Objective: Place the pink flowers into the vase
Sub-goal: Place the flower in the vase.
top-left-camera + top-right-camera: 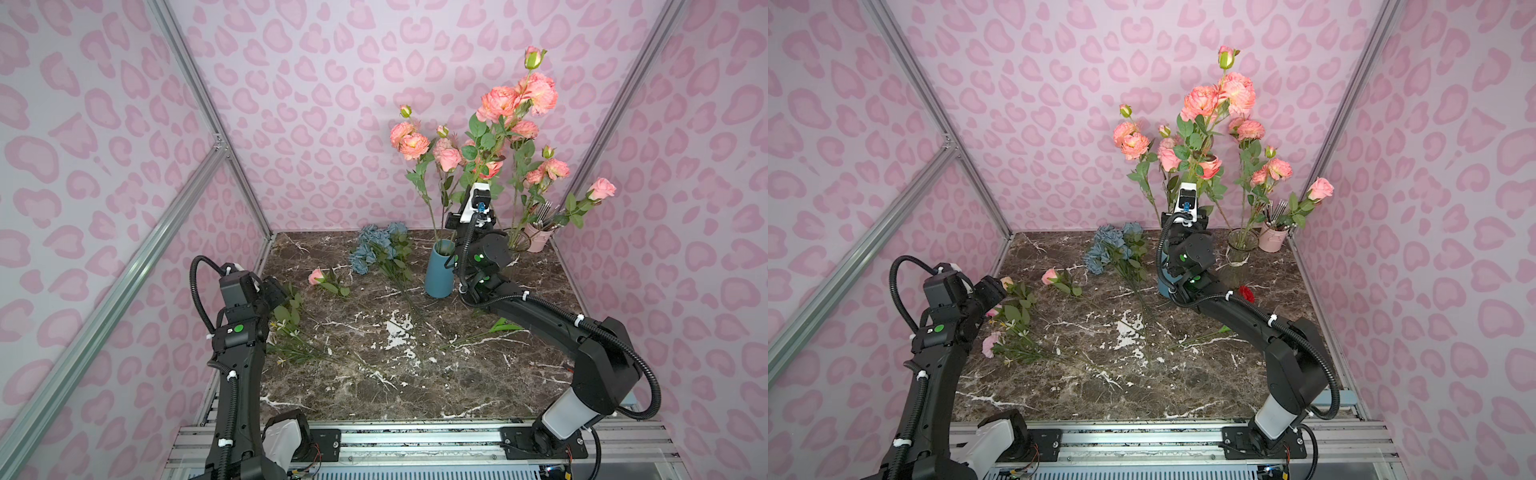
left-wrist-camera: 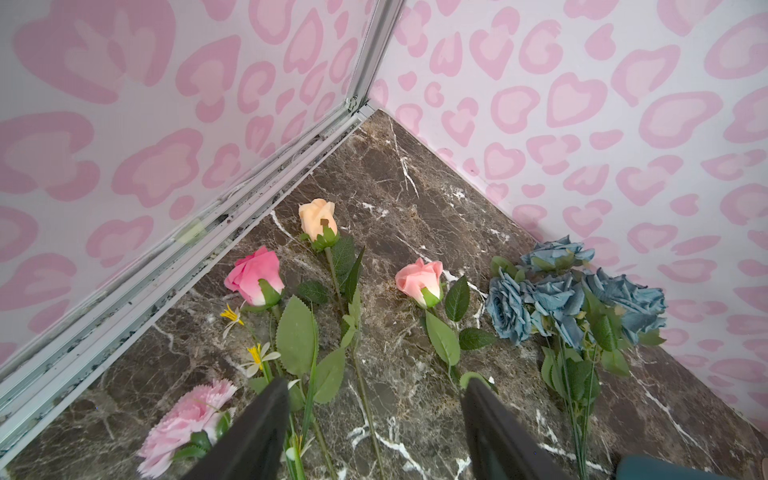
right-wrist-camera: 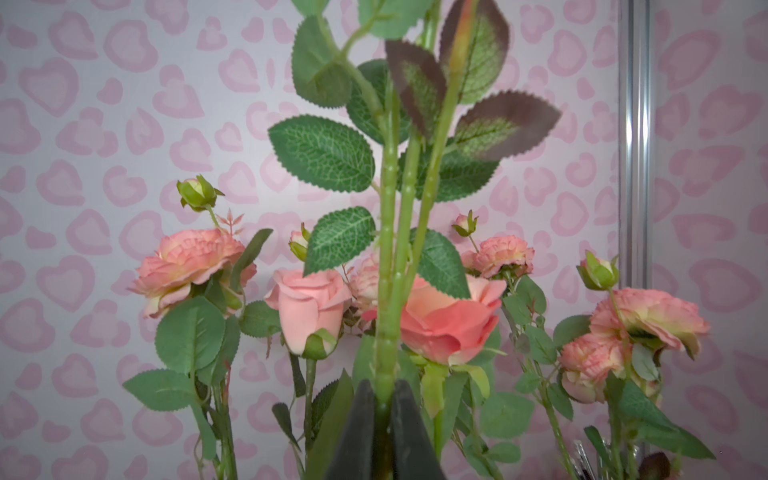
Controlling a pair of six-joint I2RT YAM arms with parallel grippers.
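In the right wrist view, the pink flowers are pinched by the stems between the right gripper's fingers. In the left wrist view, the left gripper is spread, empty. In a top view, the blue vase is seen just below those pinching fingers; insertion is judged underway, with lowering and release needed.

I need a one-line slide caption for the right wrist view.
Right gripper shut on green stems, with pink flowers standing behind.

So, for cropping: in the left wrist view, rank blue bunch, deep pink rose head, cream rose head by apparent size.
1. blue bunch
2. deep pink rose head
3. cream rose head, close; it lies farther off, so unsure
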